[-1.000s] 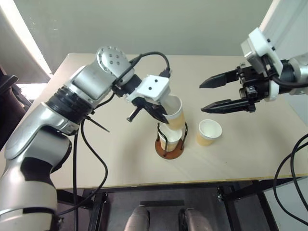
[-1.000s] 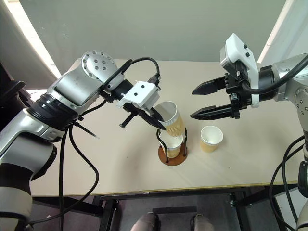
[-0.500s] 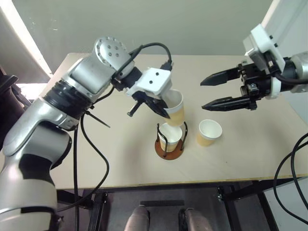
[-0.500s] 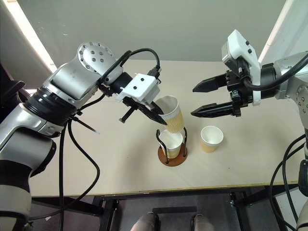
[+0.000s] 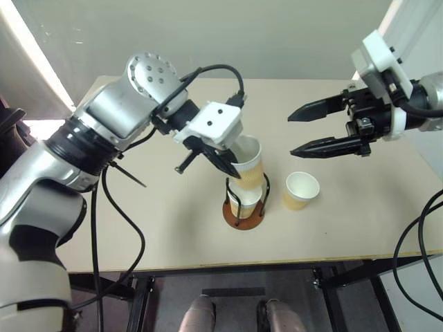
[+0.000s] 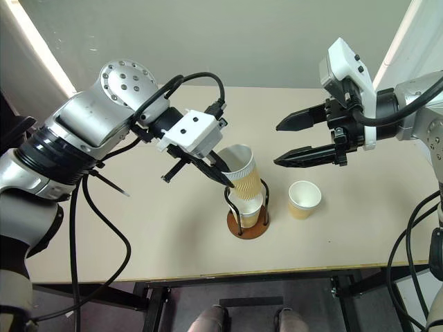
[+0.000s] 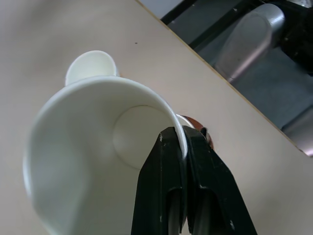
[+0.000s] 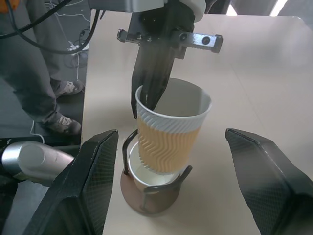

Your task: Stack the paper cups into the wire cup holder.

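Lifted slightly since before, the left gripper point(image 5: 230, 164) pinches the rim of 1 tilted paper cup point(image 5: 250, 162) over the wire cup holder point(image 5: 243, 202) at frame centre, where another cup point(image 8: 142, 174) sits. Upper right, the right gripper point(image 5: 300, 131) hangs wide apart; a 3rd cup point(image 5: 300, 190) stands beside the holder.

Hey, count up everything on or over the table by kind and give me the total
Paper cups: 3, one pinched at its rim by the left gripper over the holder, one already seated in the holder, one standing on the table
Wire cup holder: 1
Total: 4
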Robot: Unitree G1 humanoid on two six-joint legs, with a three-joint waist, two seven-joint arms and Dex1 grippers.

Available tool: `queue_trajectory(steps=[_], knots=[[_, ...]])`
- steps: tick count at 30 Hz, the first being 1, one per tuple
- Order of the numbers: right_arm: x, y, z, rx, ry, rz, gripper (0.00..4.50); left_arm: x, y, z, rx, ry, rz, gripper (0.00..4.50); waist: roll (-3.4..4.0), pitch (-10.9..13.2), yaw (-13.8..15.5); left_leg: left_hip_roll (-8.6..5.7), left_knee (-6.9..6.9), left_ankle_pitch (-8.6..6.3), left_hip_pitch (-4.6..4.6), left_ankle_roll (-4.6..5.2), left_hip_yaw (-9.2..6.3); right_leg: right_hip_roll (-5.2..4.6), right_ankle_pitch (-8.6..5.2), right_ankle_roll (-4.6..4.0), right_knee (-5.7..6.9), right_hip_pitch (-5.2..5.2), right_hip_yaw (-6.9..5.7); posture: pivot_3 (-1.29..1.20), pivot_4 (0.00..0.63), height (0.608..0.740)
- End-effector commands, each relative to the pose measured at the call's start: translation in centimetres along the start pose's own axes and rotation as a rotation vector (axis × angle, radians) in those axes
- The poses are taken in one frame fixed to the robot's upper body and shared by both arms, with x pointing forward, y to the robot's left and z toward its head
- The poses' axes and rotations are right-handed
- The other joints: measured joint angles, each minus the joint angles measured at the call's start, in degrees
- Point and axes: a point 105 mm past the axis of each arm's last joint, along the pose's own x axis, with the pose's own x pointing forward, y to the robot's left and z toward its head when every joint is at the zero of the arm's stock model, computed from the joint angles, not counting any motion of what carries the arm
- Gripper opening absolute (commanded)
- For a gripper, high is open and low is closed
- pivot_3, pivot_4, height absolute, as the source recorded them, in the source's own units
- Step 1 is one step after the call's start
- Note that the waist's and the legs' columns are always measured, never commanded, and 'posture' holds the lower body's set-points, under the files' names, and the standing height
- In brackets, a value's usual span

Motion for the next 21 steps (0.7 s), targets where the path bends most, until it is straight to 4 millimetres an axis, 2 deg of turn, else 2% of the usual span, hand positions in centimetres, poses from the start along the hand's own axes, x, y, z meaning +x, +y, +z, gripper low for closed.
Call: queue_trajectory(steps=[1, 19, 21], knots=[[-0.5, 0.3, 1.0, -0.042, -0.009, -0.004, 3.63, -0.2, -0.5, 0.6, 0.040, 0.014, -0.040, 0.06, 0.00, 0.00, -0.01, -0.01, 0.01, 0.00, 0.00, 0.00, 0.02, 0.01, -0.01, -0.02, 0.00, 0.00, 0.00, 0.00, 0.150, 0.740], [-0.5, 0.3, 0.8, -0.032, -0.007, -0.008, 3.63, 1.6, -0.4, -2.2, 0.060, 0.094, -0.069, 0.06, 0.01, 0.00, -0.01, -0.05, 0.01, -0.01, 0.01, 0.03, 0.09, 0.02, 0.00, 0.00, 0.00, 0.00, 0.03, 0.00, 0.150, 0.740], [-0.5, 0.3, 0.6, -0.031, -0.002, -0.008, 3.63, 1.7, -0.2, -2.1, 0.062, 0.089, -0.067, 0.46, 0.01, 0.01, 0.00, -0.02, 0.02, -0.02, 0.00, 0.03, 0.03, -0.02, 0.03, 0.05, 0.00, 0.00, 0.06, 0.00, 0.150, 0.740]])
